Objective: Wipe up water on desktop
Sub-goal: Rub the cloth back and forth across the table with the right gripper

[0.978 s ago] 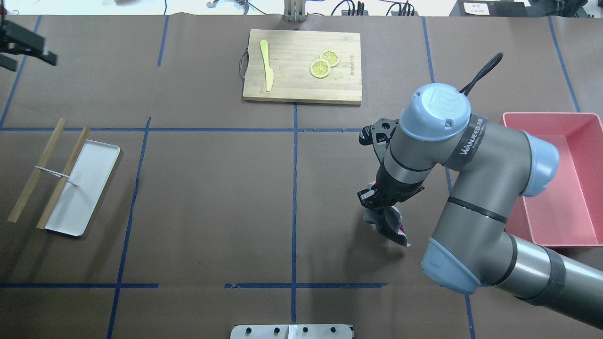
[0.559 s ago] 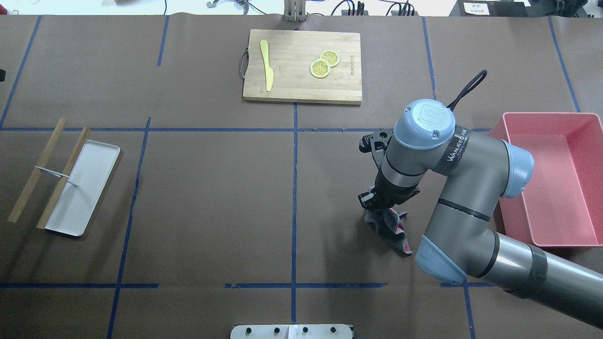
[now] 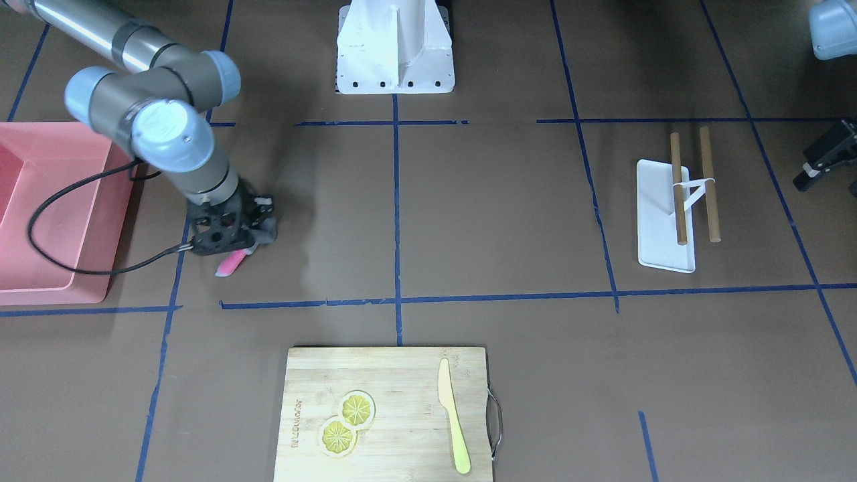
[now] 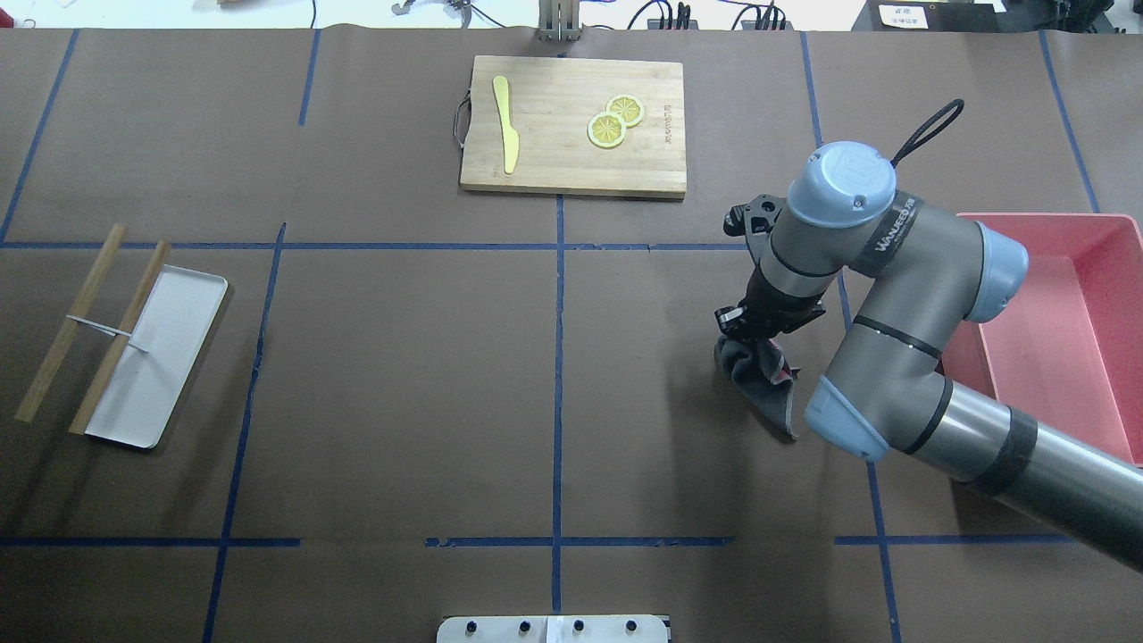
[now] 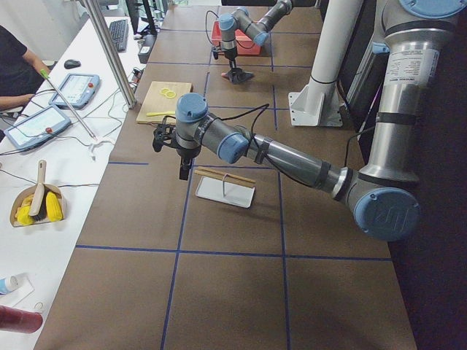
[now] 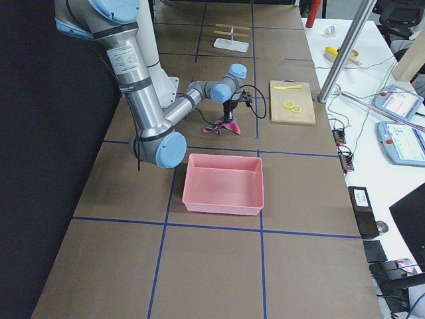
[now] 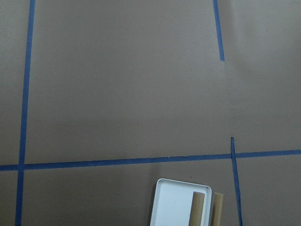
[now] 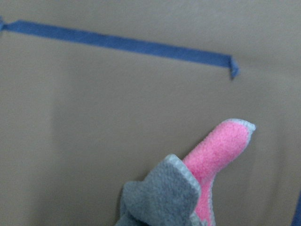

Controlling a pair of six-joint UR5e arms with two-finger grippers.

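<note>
In the overhead view, the brown counter (image 4: 402, 384) fills the frame and is marked into rectangles by blue tape lines (image 4: 558, 357). At far left lies a white tray (image 4: 165, 357) with two wooden sticks (image 4: 71, 326) across its left edge. The left hand (image 3: 825, 159) shows at the right edge of the front-facing view, above bare counter, and I cannot tell how its fingers are set.

At upper centre sits a bamboo cutting board (image 4: 554, 165) with a yellow knife (image 4: 506, 134) and two lemon slices (image 4: 607, 130). A line of print (image 4: 668, 125) runs along its right edge, too small to read.

Right of the centre tape line, the right arm (image 4: 902, 295) carries white lettering (image 4: 894, 237) that reads roughly "WANJEED". Its black cable (image 4: 929, 129) loops above the wrist. The right hand (image 4: 750, 329) points down, fingers pinched on a grey and pink cloth (image 4: 768, 393) that trails on the counter towards the lower right. The elbow covers the left corner of the pink bin (image 4: 1054, 357) at the right edge.
</note>
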